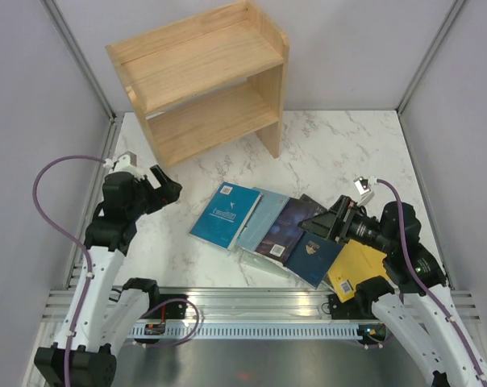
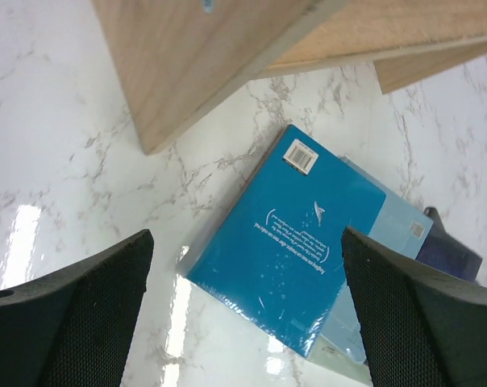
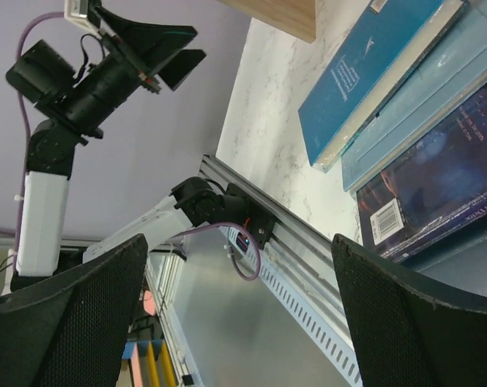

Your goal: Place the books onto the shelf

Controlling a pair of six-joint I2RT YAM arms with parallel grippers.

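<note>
Several thin books lie fanned out on the marble table in front of the arms: a teal one [image 1: 226, 214] leftmost, then pale blue [image 1: 264, 219], dark purple [image 1: 289, 228], navy [image 1: 318, 251] and yellow [image 1: 358, 266]. The light wooden shelf [image 1: 203, 76] stands at the back left, both tiers bare. My left gripper [image 1: 164, 187] hangs open above the table, left of the teal book [image 2: 300, 266], nothing between its fingers. My right gripper [image 1: 320, 222] is open too, hovering over the purple and navy books and pointing left. The right wrist view shows the teal [image 3: 364, 72], pale blue [image 3: 437, 105] and purple [image 3: 445, 185] books.
The shelf's lower corner [image 2: 195, 56] stands just beyond the teal book in the left wrist view. Grey walls close in the table on three sides. A metal rail [image 1: 251, 310] with cabling runs along the near edge, between the arm bases.
</note>
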